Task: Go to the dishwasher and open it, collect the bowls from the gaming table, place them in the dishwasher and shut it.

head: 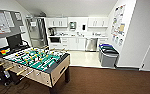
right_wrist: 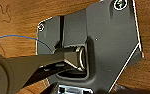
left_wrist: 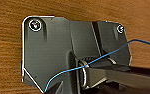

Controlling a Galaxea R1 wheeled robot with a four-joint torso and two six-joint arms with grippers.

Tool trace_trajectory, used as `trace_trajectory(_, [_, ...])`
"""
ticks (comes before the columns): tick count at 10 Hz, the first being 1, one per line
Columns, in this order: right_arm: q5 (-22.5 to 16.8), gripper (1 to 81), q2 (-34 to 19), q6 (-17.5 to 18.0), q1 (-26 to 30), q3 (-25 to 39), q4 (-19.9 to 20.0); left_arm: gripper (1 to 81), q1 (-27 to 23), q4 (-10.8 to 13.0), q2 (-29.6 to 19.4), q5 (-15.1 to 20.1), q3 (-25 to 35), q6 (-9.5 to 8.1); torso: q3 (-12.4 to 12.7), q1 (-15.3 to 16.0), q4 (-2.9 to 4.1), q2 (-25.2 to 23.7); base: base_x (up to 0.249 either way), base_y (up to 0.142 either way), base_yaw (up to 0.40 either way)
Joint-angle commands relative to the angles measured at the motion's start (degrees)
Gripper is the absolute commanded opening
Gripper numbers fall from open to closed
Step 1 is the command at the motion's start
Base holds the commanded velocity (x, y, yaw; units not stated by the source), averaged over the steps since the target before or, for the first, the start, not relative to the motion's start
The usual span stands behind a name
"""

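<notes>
Ahead, from my head camera, the dishwasher [head: 91, 44] sits at about one o'clock, its steel front shut, built into the white cabinets [head: 73, 43] along the far wall of a small kitchen. A pale tiled floor [head: 84, 58] lies before it, and brown carpet [head: 108, 81] covers the ground nearer me. At ten o'clock, close by, stands the table-football table [head: 36, 65] with its green field and rods with handles. Grey bins [head: 108, 55] with coloured lids stand against the white wall at about two o'clock, just beside the kitchen floor's edge. A tall steel fridge [head: 37, 31] stands at eleven o'clock, left of the cabinets. Posters [head: 118, 23] hang on the right wall above the bins.

My wrist cameras look down on a brown wood-grained surface past my own dark plates, with a thin blue wire [left_wrist: 103, 56] crossing each. Whether either pincer is open or closed I cannot tell, nor whether it holds anything.
</notes>
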Motion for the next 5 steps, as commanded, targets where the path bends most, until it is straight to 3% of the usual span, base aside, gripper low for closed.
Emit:
trace_trajectory(1, [-3.5, 81.1, -1.5, -0.2, 2.3, 0.7, -0.5, 81.1, -2.5, 0.3, -0.5, 3.2, 0.7, 0.08, 0.0, 0.0, 0.00, 0.0, 0.154, 0.000, 0.000])
trace_trajectory(5, [-3.5, 81.1, -1.3, -0.3, 2.2, 0.7, -0.6, 81.1, -2.5, 0.3, -0.5, 3.2, 0.6, 0.08, 0.0, 0.0, 0.00, 0.0, 0.185, 0.000, 0.000])
